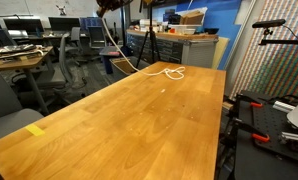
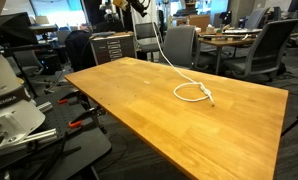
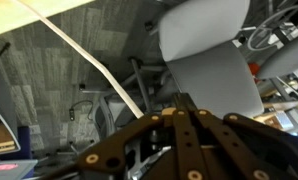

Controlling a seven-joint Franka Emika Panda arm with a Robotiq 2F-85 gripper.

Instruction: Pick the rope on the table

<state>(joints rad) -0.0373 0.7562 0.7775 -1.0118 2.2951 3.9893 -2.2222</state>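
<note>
The rope (image 2: pixel 192 93), a thin white cord, lies in a loose loop on the far part of the light wooden table (image 2: pixel 139 115). Its small dark tip (image 2: pixel 211 101) rests beside the loop. From the loop the cord rises off the table's edge to my gripper (image 2: pixel 139 6), which is high above the floor beyond the table. In the other exterior view the same loop of rope (image 1: pixel 171 72) and the raised gripper (image 1: pixel 111 6) appear. In the wrist view my gripper (image 3: pixel 182 102) is shut, and the rope (image 3: pixel 89 62) runs in from the upper left between its fingers.
A yellow tape mark (image 1: pixel 34 130) sits near the table's front corner. Grey office chairs (image 2: pixel 179 42), desks (image 1: pixel 19 58) and a drawer cabinet (image 2: pixel 114 46) stand around the table. The robot's white base (image 2: pixel 4 90) is at one side. A grey chair (image 3: pixel 204 40) is below the gripper.
</note>
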